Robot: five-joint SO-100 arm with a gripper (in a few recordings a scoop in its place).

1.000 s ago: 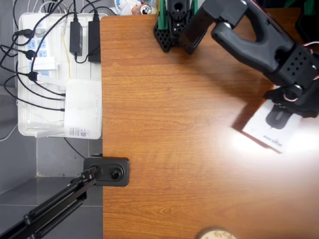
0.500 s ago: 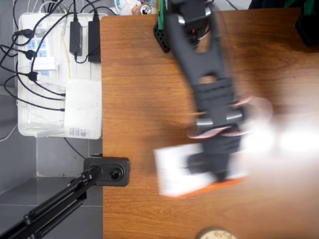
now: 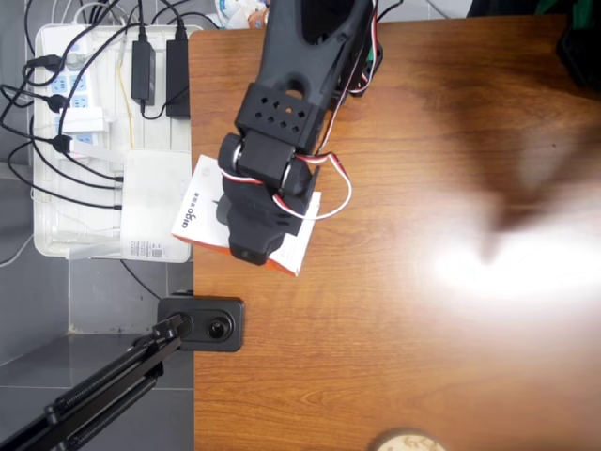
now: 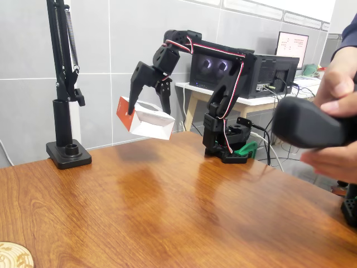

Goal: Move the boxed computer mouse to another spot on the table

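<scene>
- The black two-finger gripper (image 4: 146, 103) is clamped on the flat white carton with orange-red edges, the boxed computer mouse (image 4: 146, 121), holding it tilted and clear above the glossy brown woodgrain table (image 4: 167, 206).
- In the overhead view the box (image 3: 202, 211) juts past the table's left edge, toward the white plastic tray of cables (image 3: 56, 216).
- I'd bring it back over wood, level it, lower it flat, then release.

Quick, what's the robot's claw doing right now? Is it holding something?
Gripper: closed on the boxed computer mouse, holding it up in the air above the table.
</scene>
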